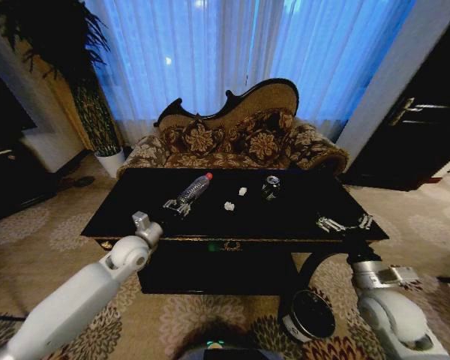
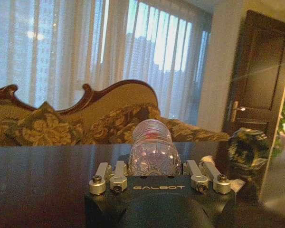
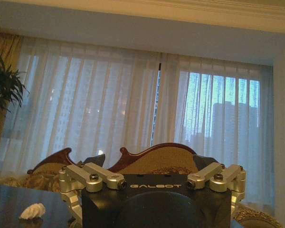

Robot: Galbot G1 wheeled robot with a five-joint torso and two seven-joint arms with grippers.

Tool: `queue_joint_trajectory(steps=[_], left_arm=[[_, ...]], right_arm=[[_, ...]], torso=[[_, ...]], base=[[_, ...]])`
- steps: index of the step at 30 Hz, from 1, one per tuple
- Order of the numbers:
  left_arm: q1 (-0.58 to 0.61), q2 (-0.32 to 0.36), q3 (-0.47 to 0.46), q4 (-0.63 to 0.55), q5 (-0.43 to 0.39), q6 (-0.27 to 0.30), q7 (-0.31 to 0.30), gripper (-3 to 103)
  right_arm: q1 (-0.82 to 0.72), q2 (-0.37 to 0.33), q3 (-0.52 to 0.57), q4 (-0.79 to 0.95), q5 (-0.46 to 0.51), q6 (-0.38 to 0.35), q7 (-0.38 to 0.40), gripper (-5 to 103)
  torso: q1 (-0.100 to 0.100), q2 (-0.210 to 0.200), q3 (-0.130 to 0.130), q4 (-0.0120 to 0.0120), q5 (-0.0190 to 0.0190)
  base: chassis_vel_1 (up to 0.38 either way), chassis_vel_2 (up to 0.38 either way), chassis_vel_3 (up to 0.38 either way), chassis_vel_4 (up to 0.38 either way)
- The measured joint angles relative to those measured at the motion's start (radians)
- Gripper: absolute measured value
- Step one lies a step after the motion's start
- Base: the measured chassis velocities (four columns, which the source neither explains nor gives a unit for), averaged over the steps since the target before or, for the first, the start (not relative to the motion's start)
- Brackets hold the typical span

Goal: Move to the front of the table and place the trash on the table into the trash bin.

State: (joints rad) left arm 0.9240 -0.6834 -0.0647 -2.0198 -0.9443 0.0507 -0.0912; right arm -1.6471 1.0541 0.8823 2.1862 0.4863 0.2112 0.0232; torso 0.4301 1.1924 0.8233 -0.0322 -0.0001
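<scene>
Fingers of the left gripper (image 1: 178, 205) are flanking the clear bottle's (image 1: 194, 188) base | paper bits (image 1: 229, 205) and dark can (image 1: 270, 187) are lying on the table (image 1: 135, 202) | right gripper (image 1: 343, 223) is hovering splayed over the table's right edge | trash bin (image 1: 308, 315) is standing on the carpet below.

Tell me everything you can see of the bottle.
The bottle is small, clear ribbed plastic with a red cap, on its side, seen against the glossy black table, cap toward the sofa. Its base points at the left tool, whose fingers flank it. Contact cannot be told.
</scene>
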Motion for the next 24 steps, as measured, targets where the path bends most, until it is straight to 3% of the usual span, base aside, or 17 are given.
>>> queue_joint_trajectory(steps=[10, 17, 24], left_arm=[[0.042, 0.056, -0.026, -0.121, -0.042, 0.023, 0.016, 45], [-0.019, 0.079, 0.015, -0.167, -0.103, 0.044, 0.019, 45], [-0.080, 0.081, 0.063, -0.179, -0.144, 0.053, 0.023, 45]], right_arm=[[0.003, 0.004, -0.004, -0.014, -0.120, 0.001, 0.013, 100], [-0.003, 0.014, 0.011, -0.003, -0.343, 0.053, 0.032, 100], [-0.003, 0.022, 0.025, 0.009, -0.498, 0.119, 0.042, 100]], torso=[[0.000, 0.000, 0.000, 0.0000, 0.0001], [0.000, 0.000, 0.000, -0.0001, 0.0001], [0.000, 0.000, 0.000, -0.0001, 0.0000]], base=[[0.000, 0.000, 0.000, 0.000], [0.000, 0.000, 0.000, 0.000], [0.000, 0.000, 0.000, 0.000]])
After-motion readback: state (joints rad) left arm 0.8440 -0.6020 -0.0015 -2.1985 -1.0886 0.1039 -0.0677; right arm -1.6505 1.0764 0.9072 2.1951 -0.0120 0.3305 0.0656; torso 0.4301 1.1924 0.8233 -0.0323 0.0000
